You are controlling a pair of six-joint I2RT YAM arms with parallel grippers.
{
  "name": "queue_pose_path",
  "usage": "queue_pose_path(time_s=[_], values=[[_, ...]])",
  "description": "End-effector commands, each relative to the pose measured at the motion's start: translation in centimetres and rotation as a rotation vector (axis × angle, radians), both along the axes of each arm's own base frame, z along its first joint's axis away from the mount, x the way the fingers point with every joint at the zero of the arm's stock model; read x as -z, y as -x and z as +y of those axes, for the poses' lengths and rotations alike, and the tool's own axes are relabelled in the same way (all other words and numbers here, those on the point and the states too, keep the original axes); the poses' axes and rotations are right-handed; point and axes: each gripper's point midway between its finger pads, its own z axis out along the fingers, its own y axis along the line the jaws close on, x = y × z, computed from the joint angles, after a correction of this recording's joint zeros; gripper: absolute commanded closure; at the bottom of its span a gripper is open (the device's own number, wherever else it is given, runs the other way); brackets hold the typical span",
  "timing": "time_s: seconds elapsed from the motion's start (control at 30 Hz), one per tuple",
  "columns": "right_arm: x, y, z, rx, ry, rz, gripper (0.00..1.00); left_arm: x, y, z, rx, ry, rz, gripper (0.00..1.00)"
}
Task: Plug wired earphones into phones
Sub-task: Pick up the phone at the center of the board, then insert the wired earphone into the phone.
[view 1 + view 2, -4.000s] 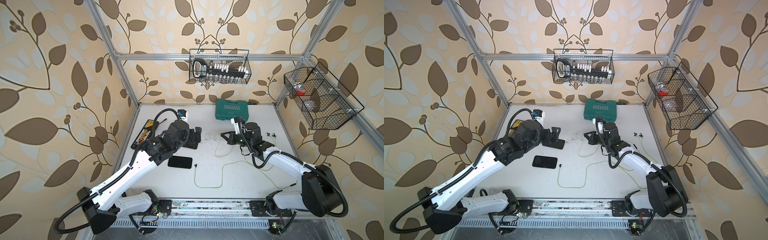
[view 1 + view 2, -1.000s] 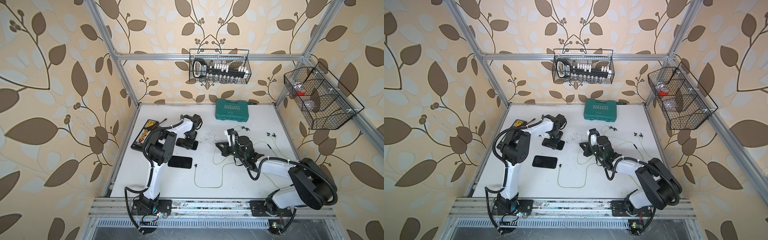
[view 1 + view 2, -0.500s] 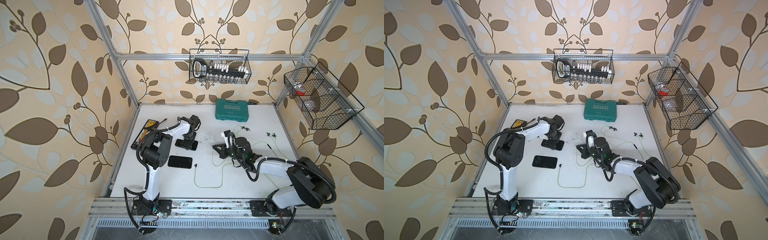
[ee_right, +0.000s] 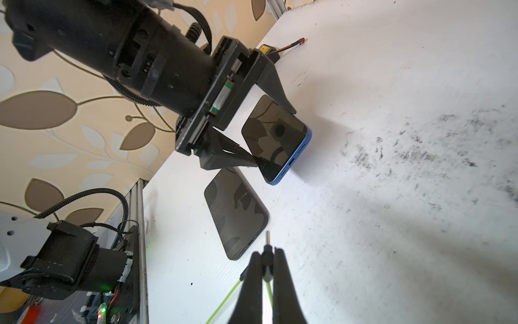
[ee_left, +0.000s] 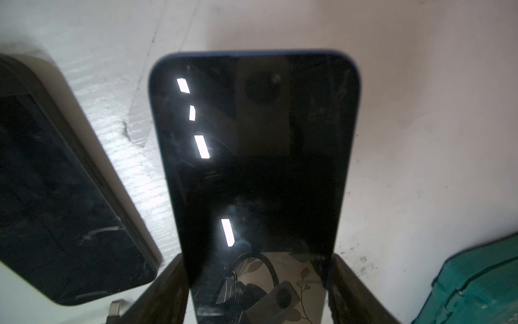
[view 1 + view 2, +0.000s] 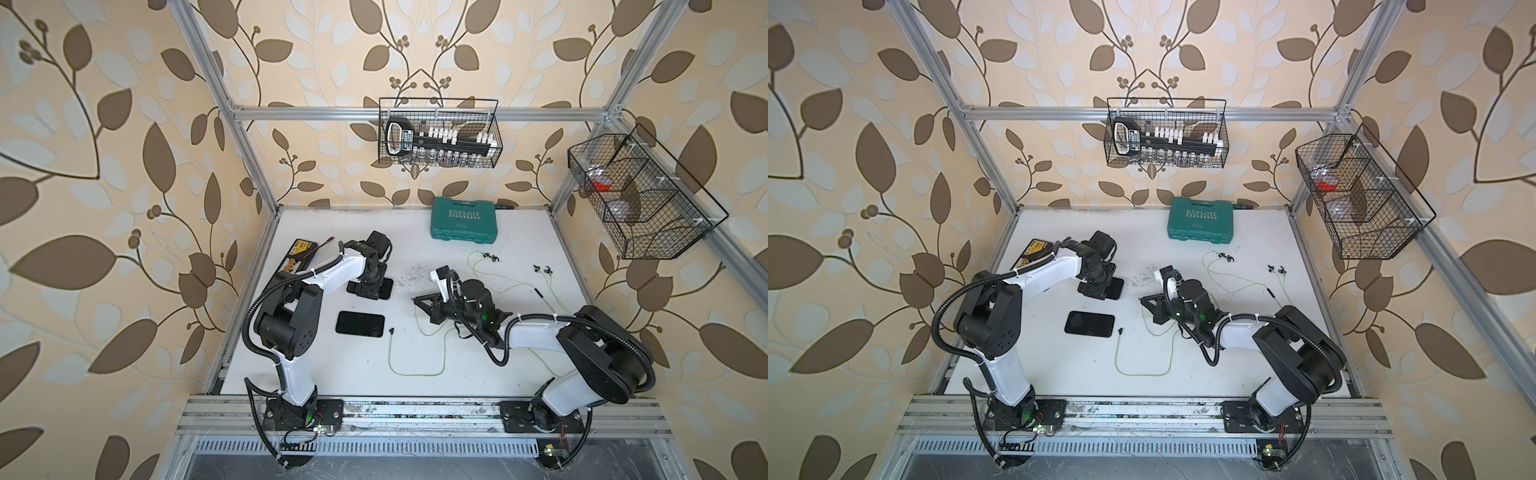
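**Plug gripped, port presented: lining up comes next**

We judge the step in hand to be the approach for a first insertion. The left gripper (image 6: 371, 286) clasps the blue-edged phone (image 4: 276, 131) by its two long edges, with its jaws spread wide across it, left of centre on the table (image 6: 332, 374). The phone is pitched with its glass up and its long axis running left to right. Its port end faces right and sits low at the table; we cannot tell whether it touches.

The right gripper (image 4: 266, 256) is pinched tight on a plug (image 4: 267, 238). The metal pin points left toward the phones, and the yellow-green cable (image 4: 224, 301) trails behind. Pin and port are well apart, and the pin looks aimed a little off the port. The next move therefore calls for matching height and angle, then pushing straight along the phone's axis.

The second phone (image 6: 360, 324) lies flat on the near side, also left to right, with a loose plug (image 6: 391, 331) just beside its right end.
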Motion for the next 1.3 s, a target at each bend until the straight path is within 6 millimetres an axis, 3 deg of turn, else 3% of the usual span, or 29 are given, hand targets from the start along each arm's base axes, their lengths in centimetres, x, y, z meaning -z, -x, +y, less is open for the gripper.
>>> queue_pose_path(time_s=[0.0,0.17,0.33,0.67,0.97,1.27], values=[[-1.4,-0.4,1.1,-0.015,-0.063,-0.009,1.00,-3.2,-0.8,-1.1,-0.027,0.135,-0.115,0.32],[-1.8,-0.3,1.2,-0.011,-0.110,0.004,1.00,-3.9,-0.2,-2.3,-0.024,0.256,-0.193,0.32],[-1.6,-0.4,1.2,-0.004,-0.111,0.013,1.00,-6.4,1.0,-2.1,-0.006,0.255,-0.271,0.32],[-4.4,0.6,0.5,0.026,-0.157,-0.080,1.00,-10.6,3.5,-1.5,0.035,0.178,-0.463,0.32],[-6.2,0.9,-0.5,0.064,-0.168,-0.137,1.00,-12.0,3.5,-2.8,0.083,0.221,-0.584,0.34],[-7.1,2.6,0.9,0.013,-0.185,-0.172,1.00,-12.8,4.0,-4.1,0.133,0.234,-0.613,0.36]])
